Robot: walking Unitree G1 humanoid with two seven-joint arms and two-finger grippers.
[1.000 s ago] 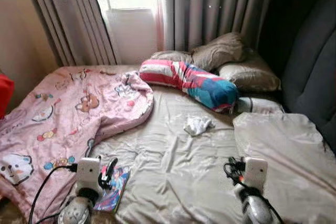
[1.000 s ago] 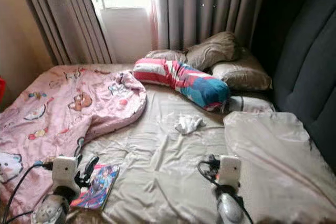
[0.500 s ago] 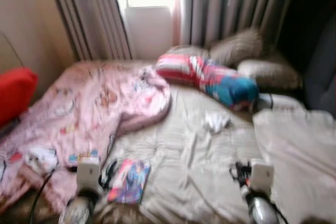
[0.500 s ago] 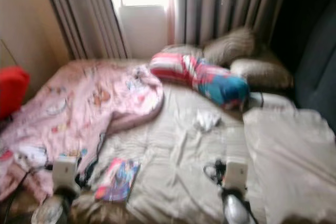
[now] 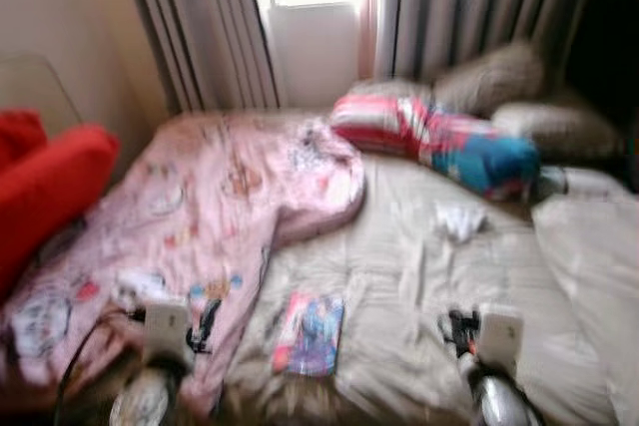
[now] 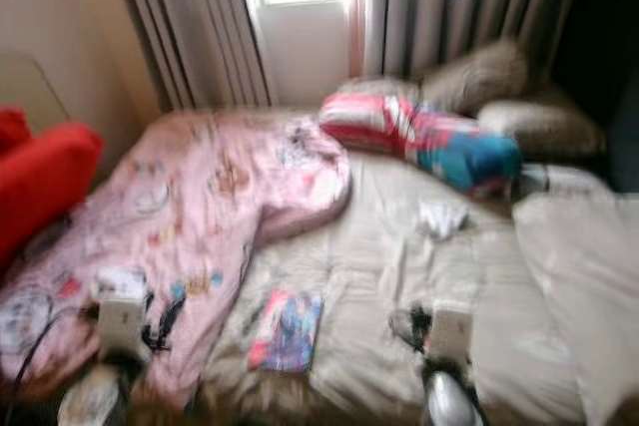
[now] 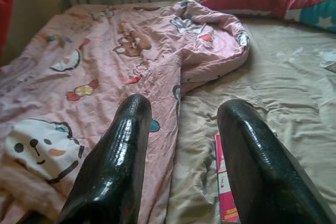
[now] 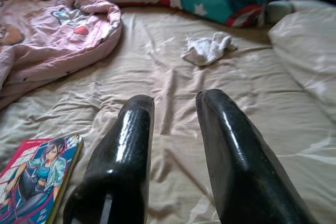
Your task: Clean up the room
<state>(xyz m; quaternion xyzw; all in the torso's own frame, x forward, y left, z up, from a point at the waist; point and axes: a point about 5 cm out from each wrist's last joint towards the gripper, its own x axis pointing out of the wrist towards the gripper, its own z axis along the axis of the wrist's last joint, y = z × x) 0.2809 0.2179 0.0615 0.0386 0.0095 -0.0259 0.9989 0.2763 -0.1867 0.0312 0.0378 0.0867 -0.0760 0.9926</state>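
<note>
Both grippers hang open and empty — the left gripper [image 7: 181, 156] over the pink blanket's [image 5: 230, 197] near edge, the right gripper [image 8: 173, 145] over bare sheet [image 8: 262, 108]. The comic book [image 5: 310, 331] lies between them; a white cloth [image 8: 207, 48] sits farther off. Steady the blurred view, then approach the book squarely.

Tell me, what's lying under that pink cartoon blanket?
The pink blanket lies spread over the left side of the beige bed sheet, beside a comic book. Whatever else lies beneath it is covered.
</note>
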